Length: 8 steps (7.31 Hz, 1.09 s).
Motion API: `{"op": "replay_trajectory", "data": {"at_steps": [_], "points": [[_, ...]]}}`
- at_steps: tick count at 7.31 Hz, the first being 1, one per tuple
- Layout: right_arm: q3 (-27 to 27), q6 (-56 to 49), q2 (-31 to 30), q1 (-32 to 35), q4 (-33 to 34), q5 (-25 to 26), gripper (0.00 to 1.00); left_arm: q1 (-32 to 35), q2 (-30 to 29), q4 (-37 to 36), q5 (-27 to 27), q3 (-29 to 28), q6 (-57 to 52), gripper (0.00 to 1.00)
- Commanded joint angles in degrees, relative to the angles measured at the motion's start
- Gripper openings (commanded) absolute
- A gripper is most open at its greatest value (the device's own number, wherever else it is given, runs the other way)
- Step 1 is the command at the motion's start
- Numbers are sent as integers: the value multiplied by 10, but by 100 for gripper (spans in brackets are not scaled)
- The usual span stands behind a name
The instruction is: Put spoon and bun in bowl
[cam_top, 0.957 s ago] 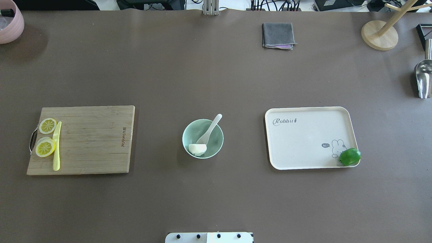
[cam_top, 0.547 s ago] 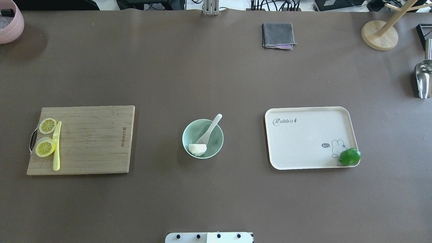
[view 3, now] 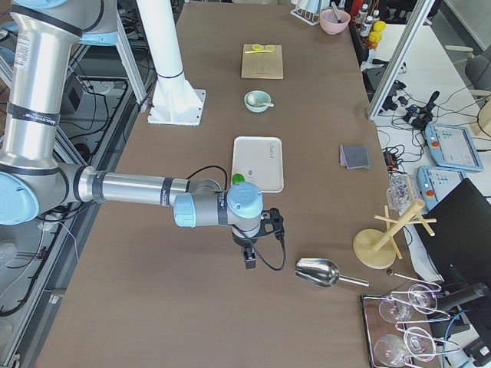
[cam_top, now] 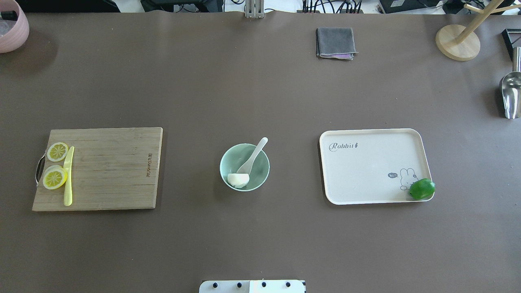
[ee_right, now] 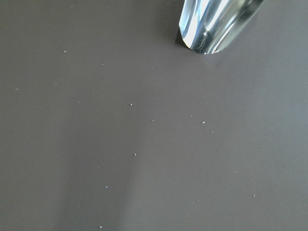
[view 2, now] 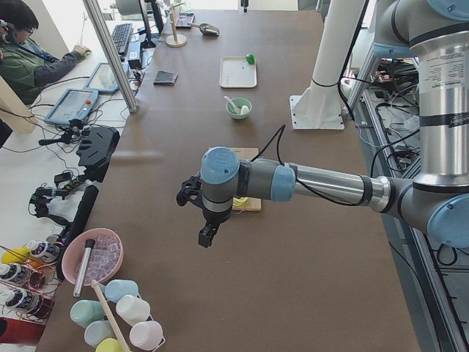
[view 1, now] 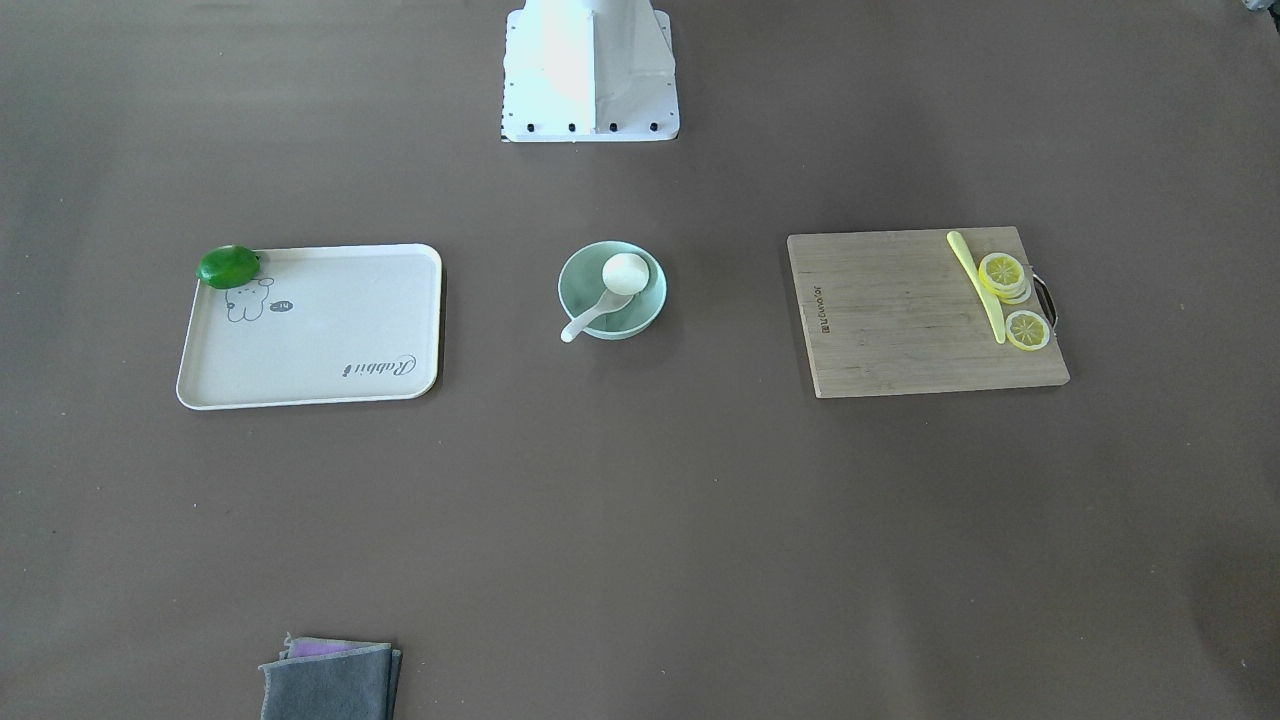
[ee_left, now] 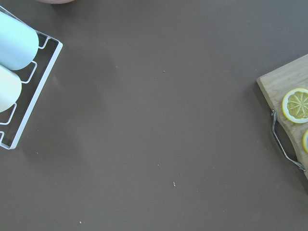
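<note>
- Front-facing view: the bowl [view 1: 640, 312] sits mid-table. The tray [view 1: 330, 330] with its lime [view 1: 229, 266] is at its 9 o'clock, and the cutting board [view 1: 900, 320] is at its 3 o'clock. The bun [view 1: 625, 272] lies inside the bowl toward 1 o'clock. The spoon [view 1: 590, 317] has its scoop inside and its handle over the rim at 7 o'clock.
- Overhead view: seen from the robot's side, the bun is at 7 o'clock in the bowl and the handle pokes out at 1 o'clock. No arm shows. Both things look placed, so I judge the task done, with only parking the arms left.
- Left side view: the left gripper [view 2: 205, 240] hangs over bare table, well apart from the bowl far off at its 12 o'clock. I cannot tell whether its fingers are parted or closed.
- Right side view: the right gripper [view 3: 249, 263] hangs with the metal scoop [view 3: 318, 272] at its 4 o'clock and the bowl far off at 12 o'clock. Its grip cannot be told either.
- Left wrist view: bare table, a board corner with a lemon slice [ee_left: 297, 105] at 3 o'clock and pale cups [ee_left: 12, 38] at 10 o'clock.
- Right wrist view: bare table, with the scoop at 1 o'clock. Any parking move should avoid the table's middle, because a brush against the overhanging handle could tip the spoon out.
</note>
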State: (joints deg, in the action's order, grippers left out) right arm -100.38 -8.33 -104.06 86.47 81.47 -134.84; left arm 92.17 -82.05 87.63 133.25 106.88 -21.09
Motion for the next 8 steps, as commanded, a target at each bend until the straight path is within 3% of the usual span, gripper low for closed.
{"op": "replay_trajectory", "data": {"at_steps": [1,8], "points": [[0,2,0,-7,-1,-1,100,-1,-2,0,-2,0,0,99],[-1,1,-3,-9,-4,-9,100,-3,-3,0,-4,0,0,99]]}}
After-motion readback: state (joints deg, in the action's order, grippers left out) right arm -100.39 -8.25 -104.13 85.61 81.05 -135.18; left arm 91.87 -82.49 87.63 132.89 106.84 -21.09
